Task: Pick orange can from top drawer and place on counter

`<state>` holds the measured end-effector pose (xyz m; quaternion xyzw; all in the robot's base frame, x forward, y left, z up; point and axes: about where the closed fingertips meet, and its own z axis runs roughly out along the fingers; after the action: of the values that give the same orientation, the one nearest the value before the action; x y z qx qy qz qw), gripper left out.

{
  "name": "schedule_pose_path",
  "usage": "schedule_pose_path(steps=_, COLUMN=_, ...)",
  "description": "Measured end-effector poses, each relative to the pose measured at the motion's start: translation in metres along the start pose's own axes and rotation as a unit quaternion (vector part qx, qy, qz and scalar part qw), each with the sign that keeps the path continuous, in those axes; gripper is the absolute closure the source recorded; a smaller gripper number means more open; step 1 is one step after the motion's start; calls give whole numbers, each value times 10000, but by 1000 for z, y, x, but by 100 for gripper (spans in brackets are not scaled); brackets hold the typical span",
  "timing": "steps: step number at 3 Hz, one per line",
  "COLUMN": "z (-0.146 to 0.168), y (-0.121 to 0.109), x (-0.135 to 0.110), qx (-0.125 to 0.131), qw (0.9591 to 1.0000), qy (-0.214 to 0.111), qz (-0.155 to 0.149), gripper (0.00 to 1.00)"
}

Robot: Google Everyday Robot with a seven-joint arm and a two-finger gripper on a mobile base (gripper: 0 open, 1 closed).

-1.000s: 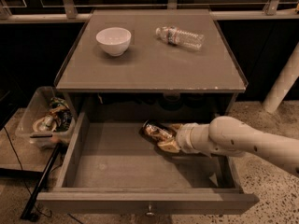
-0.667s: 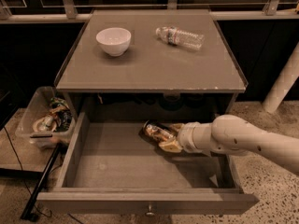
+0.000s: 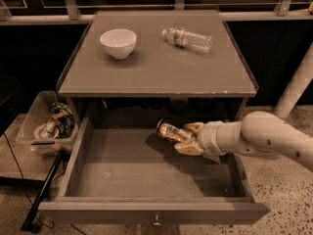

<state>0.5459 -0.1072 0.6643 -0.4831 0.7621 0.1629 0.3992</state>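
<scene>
The top drawer (image 3: 122,175) is pulled wide open below the counter (image 3: 156,67), its knob at the bottom front. The orange can (image 3: 168,130) lies tilted on its side at the back right of the drawer, its silver end pointing left. My gripper (image 3: 188,138) reaches in from the right on a white arm, its tan fingers closed around the can's right part. The can seems slightly raised off the drawer floor.
A white bowl (image 3: 118,42) stands on the counter at the back left. A clear plastic water bottle (image 3: 188,38) lies on it at the back right. A plastic bin (image 3: 46,126) of clutter sits on the floor to the left of the drawer.
The gripper and the can have risen a little; the can seems further back in the drawer.
</scene>
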Motion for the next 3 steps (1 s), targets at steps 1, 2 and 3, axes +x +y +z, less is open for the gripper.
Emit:
schedule_pose_path(steps=1, z=-47, y=-4, x=-24, qx=-45, qw=9998, qy=-161, qz=-115, gripper=100)
schedule_pose_path(steps=2, z=-95, y=-7, x=-54, qx=-49, qw=9993, qy=-227, qz=-288, gripper=100)
schedule_pose_path(steps=3, z=-137, y=-11, x=-94, qx=20, qw=9979, qy=-164, qz=-631, gripper=100)
